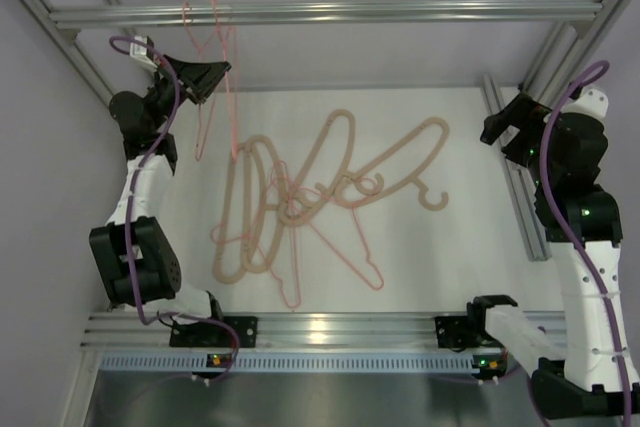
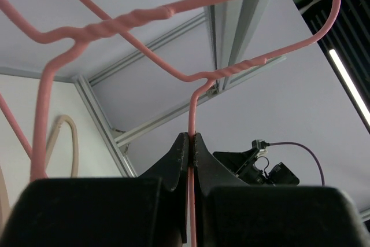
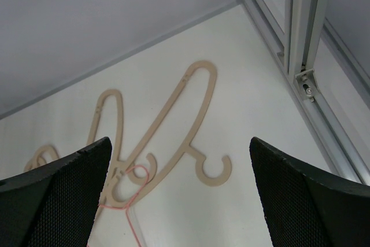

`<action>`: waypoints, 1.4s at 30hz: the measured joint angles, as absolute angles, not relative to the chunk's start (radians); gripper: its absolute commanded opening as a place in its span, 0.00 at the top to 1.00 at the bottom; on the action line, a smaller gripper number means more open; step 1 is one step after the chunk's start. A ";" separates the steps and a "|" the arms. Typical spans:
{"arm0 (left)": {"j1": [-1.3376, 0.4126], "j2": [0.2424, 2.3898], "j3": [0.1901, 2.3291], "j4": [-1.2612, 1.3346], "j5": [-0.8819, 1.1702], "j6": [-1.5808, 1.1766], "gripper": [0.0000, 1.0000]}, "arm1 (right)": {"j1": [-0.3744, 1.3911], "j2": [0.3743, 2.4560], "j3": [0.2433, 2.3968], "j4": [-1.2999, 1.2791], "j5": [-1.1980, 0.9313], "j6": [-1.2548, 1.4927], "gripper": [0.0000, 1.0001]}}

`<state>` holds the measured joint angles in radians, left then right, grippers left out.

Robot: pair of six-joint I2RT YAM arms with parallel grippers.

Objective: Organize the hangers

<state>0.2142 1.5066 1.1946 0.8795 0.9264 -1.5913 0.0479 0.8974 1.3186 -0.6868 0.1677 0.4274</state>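
While your left gripper (image 2: 191, 143) is clamped tight on a pink hanger (image 2: 192, 114) up near the top rail (image 1: 400, 12), your right gripper (image 3: 179, 146) hangs wide apart and empty above the table (image 1: 440, 247), where the other hangers (image 1: 300, 192) lie tangled.

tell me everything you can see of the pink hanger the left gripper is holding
The pink hanger is thin wire with a twisted neck under a curved hook. The left gripper is shut on the wire just below the neck, holding it up near the top rail. Whether its hook rests on the rail is unclear. A second pink hanger is close beside it.
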 measured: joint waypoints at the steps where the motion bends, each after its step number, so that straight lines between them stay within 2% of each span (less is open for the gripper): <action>1: 0.214 1.514 1.195 0.884 0.926 -1.596 1.00 | 0.048 0.898 1.319 -0.687 0.168 0.427 0.01; 22: 0.249 1.560 1.146 0.981 0.927 -1.674 1.00 | 0.048 0.899 1.317 -0.686 0.166 0.428 0.01; 27: 0.249 1.560 1.139 0.978 0.928 -1.669 0.86 | 0.048 0.899 1.316 -0.684 0.162 0.429 0.01; 33: 0.249 1.541 1.126 0.933 0.931 -1.624 0.85 | 0.048 0.895 1.316 -0.683 0.160 0.429 0.00; 42: 0.249 1.485 1.103 0.886 0.938 -1.568 0.63 | 0.048 0.886 1.312 -0.681 0.155 0.430 0.01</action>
<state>0.2493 1.4849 1.1027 0.8856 0.9382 -1.5681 0.0479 0.8864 1.3121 -0.6807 0.1551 0.4301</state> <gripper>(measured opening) 0.331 0.993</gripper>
